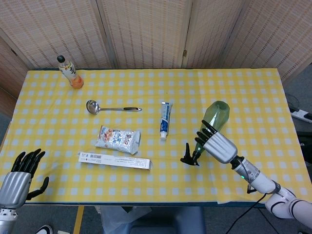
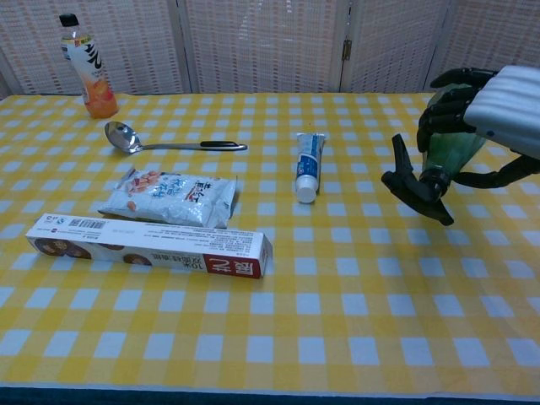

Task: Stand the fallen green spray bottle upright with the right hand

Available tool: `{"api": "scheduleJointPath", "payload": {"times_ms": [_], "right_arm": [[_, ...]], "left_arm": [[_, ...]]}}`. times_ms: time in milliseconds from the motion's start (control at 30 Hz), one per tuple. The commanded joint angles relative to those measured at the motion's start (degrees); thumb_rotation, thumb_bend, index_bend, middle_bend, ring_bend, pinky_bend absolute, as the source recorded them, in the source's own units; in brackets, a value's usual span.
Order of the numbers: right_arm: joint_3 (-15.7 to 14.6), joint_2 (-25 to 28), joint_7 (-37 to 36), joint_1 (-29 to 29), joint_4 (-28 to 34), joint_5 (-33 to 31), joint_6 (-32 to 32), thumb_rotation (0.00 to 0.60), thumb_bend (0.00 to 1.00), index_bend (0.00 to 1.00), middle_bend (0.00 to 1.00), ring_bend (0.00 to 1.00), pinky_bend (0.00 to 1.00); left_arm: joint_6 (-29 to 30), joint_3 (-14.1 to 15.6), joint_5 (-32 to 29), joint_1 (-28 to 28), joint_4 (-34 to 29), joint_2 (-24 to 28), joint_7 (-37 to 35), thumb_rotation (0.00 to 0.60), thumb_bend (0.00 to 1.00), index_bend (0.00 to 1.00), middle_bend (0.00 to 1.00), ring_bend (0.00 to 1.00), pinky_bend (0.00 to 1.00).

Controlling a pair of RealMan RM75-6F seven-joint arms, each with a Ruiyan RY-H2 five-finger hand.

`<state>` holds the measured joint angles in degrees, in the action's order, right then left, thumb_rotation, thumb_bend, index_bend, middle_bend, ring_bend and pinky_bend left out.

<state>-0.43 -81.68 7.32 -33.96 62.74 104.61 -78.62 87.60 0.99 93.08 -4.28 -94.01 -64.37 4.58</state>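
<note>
The right hand [image 2: 494, 105] has its fingers [image 2: 439, 105] clamped on the bottle [image 1: 214, 118], held tilted above the tabletop [image 1: 146, 180] with the nozzle low, so it should turn the base down before lowering gently.

We see a glossy metal ladle [image 1: 92, 106], translucent green plastic spray bottle [image 1: 215, 117], and seemingly cloth checked tablecloth [image 1: 253, 97].

1. The right hand [image 2: 499, 101], silver-backed with black fingers, runs off the chest view's right edge; its wrist is out of that view.
2. The translucent green plastic spray bottle [image 1: 214, 117] has its middle covered by that hand.
3. The left hand [image 1: 19, 178] appears only in the head view, its forearm cut by the bottom edge.
</note>
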Motion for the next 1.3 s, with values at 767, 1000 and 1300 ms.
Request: {"api": "scheduleJointPath", "payload": {"times_ms": [767,1000,1300], "right_arm": [[23.2,-0.2,-47.3,5.2,27.2,-47.4,11.7,0.6,0.34,0.74,0.6,0.42,0.13],[24.1,-1.6,-45.0,5.2,27.2,-50.1,14.3,0.6,0.34,0.74,0.59,0.42,0.13],[25.1,-2.2,-38.3,3.9,26.2,-54.1,17.6,0.6,0.34,0.73,0.57,0.41,0.12]], "left_arm": [[0.4,0.2,1.3,-0.1,0.7,0.0,-1.2,0.472,0.5,0.0,0.08,0.11,0.04],[1.0,0.2,2.5,-0.4,1.7,-0.1,-2.3,0.459,0.5,0.0,0.08,0.11,0.04],[0.8,0.1,2.5,-0.8,3.0,-0.3,-4.0,0.456,0.5,0.0,0.08,0.11,0.04]]}}
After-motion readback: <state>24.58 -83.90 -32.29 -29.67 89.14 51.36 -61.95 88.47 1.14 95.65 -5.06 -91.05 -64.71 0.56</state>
